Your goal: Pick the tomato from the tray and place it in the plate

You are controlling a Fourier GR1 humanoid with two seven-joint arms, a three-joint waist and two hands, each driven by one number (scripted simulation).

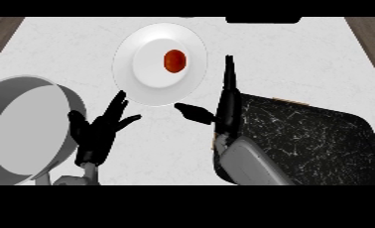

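Note:
The red tomato [174,60] lies in the middle of the white plate [147,81], at the far centre of the counter. My right hand [225,104] is just right of the plate, fingers straight and pointing away, thumb spread toward the plate's near rim; it holds nothing and stands apart from the tomato. The black marbled tray [315,142] lies at the right, under and beside my right forearm. My left hand [99,128] rests open at the lower left, fingers up, below the plate.
A grey pot [29,123] with a pale inside stands at the left edge, close to my left hand. A dark object [262,20] sits at the counter's far edge. Wooden strips show at both far corners.

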